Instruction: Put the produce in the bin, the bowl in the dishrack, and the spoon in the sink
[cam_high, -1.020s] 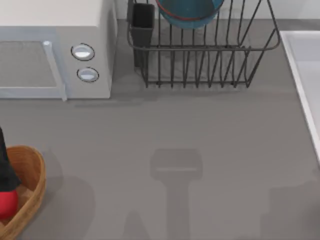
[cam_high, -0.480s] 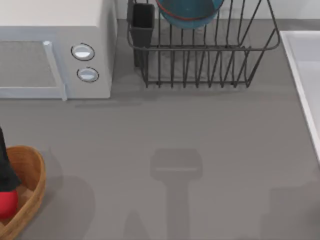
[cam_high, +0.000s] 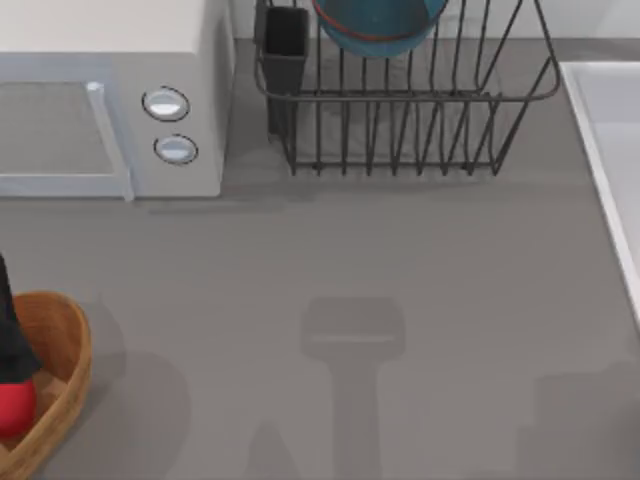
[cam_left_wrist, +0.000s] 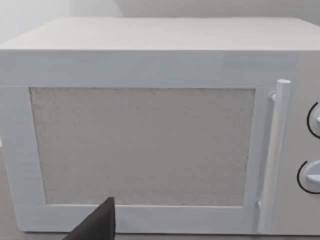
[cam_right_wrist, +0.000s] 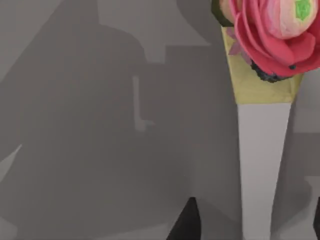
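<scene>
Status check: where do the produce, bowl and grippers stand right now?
Produce in bin, left arm over it. Bowl in dishrack. Right wrist view: table, a pink flower in a white cone.

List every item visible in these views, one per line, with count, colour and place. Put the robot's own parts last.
microwave: 1, white with two round knobs, back left of the table.
dishrack: 1, dark wire with a black utensil cup, back centre.
bowl: 1, blue with a reddish-brown rim, inside the dishrack.
sink: 1, pale white-grey, right edge of the table.
bin: 1, light-brown wood, front left edge.
produce: 1, bright red, inside the bin.
flower-topped item: 1, pink flower on yellow above a white stem, right wrist view.
table: 1, grey.
left arm: 1, black, over the bin.
</scene>
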